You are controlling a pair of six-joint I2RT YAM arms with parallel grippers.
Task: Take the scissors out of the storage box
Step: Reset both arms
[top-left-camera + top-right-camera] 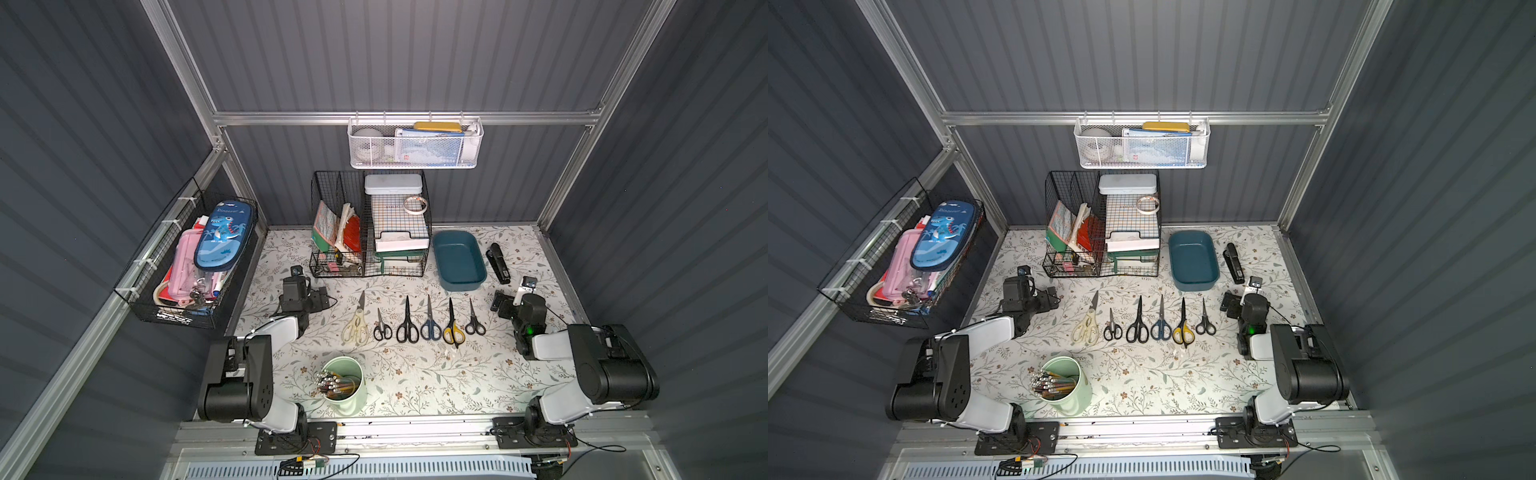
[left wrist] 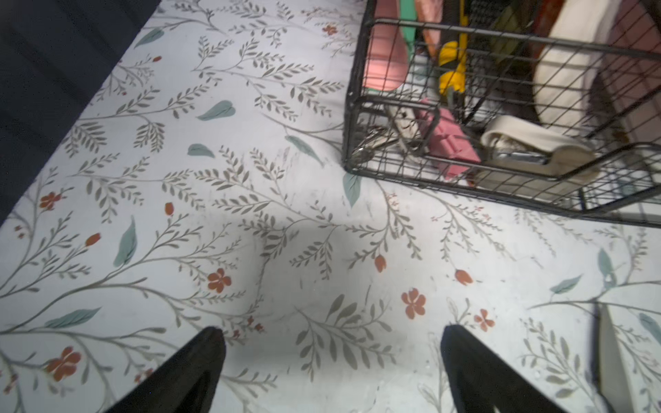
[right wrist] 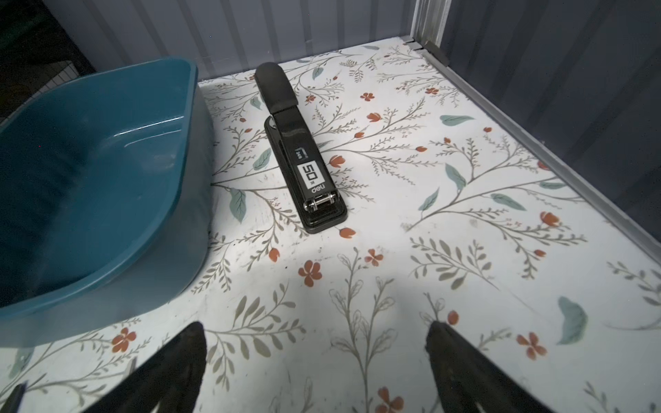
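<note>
Claws seen spread, empty: left claw (image 2: 331, 334), right claw (image 3: 318, 330). Scissors (image 1: 407, 320) judged stiff, light; best pinched at pivot. Box (image 1: 459, 257) seen empty.

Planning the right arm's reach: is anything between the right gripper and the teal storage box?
Nothing visible does. Bare table separates the open right gripper from the storage box; the black stapler lies beside the box, off that line.

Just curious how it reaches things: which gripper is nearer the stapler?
Right. The right gripper is open just short of the stapler, beside the box; the left gripper is across the table by the wire organiser.
</note>
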